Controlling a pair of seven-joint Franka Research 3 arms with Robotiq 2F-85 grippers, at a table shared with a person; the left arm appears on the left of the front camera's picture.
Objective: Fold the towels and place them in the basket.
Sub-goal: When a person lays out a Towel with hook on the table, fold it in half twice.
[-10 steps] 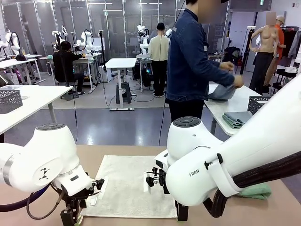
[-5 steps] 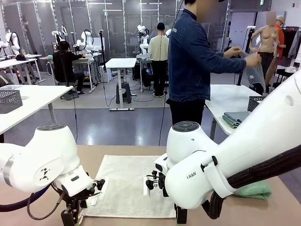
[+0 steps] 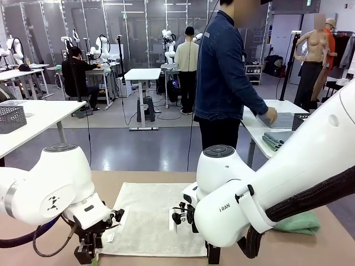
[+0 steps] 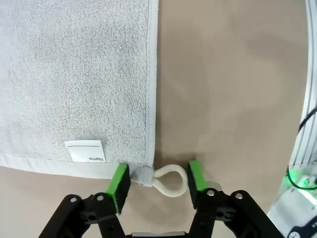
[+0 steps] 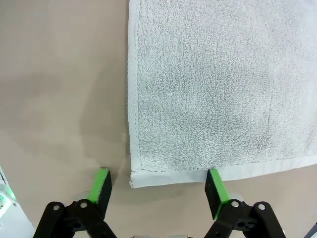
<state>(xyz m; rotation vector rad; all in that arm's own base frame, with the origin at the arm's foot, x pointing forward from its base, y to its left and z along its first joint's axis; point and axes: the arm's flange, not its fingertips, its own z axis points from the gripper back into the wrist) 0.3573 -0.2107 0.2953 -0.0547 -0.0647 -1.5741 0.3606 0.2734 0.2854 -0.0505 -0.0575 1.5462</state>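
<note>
Since half a second ago the person's hand (image 3: 270, 116) has come down from holding a grey cloth in the air and now presses it flat on the side counter (image 3: 260, 124), beside a stack of folded grey-blue towels (image 3: 280, 139) and a dark mesh basket (image 3: 304, 120). In the front view the cream towel (image 3: 150, 217) lies spread flat on the near counter (image 3: 138, 178). The left arm (image 3: 55, 188) is bent low over its near left corner and the right arm (image 3: 266, 188) over its near right corner. A mint green towel (image 3: 300, 224) lies bunched under the right arm.

In the left wrist view the left end effector (image 4: 156, 181) is spread. Its green pads (image 4: 119, 184) stand on either side of the towel's corner and its white loop (image 4: 171, 179), which is not squeezed. A small white label (image 4: 85, 150) sits near that corner.

In the right wrist view the right end effector (image 5: 158, 186) is spread wide. One pad rests at the towel's hem and the other stands over bare counter beside the corner.
</note>
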